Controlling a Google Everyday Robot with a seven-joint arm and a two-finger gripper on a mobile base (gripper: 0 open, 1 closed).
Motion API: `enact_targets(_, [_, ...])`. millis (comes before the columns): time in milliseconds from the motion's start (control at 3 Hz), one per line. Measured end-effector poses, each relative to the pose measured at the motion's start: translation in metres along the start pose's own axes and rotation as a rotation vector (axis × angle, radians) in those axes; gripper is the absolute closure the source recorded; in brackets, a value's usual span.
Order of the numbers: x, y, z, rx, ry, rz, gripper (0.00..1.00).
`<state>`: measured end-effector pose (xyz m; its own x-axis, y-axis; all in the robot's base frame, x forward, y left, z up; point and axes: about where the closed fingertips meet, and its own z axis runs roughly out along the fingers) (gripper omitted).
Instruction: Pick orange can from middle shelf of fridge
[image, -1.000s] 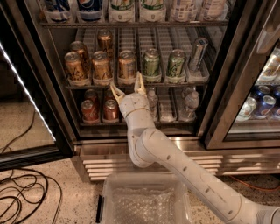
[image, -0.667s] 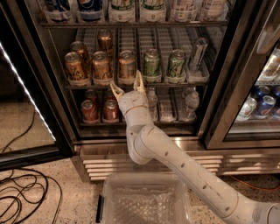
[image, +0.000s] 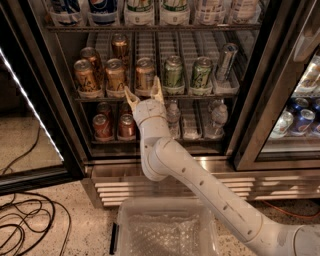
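Several orange cans stand on the middle shelf of the fridge, whose door is open. The nearest orange can is at the shelf's front, with more orange cans to its left and green cans to its right. My gripper is open, its two pale fingertips pointing up just below and in front of that orange can, one on each side of its base. It holds nothing.
Red cans and water bottles stand on the lower shelf behind my wrist. A slim silver can leans at the middle shelf's right. A clear plastic bin sits on the floor below. Black cables lie at the left.
The gripper has shifted very slightly left and up toward the front orange can. Its fingers stay open.
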<state>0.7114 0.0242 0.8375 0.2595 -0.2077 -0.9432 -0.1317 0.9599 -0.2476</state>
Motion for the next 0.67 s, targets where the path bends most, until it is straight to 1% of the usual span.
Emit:
enact_targets(333, [0.0018, -0.0019, 0.0079, 0.034, 0.001, 0.018, 0.35])
enact_targets(667, [0.005, -0.0031, 0.0159, 0.055, 0.006, 0.029, 0.35])
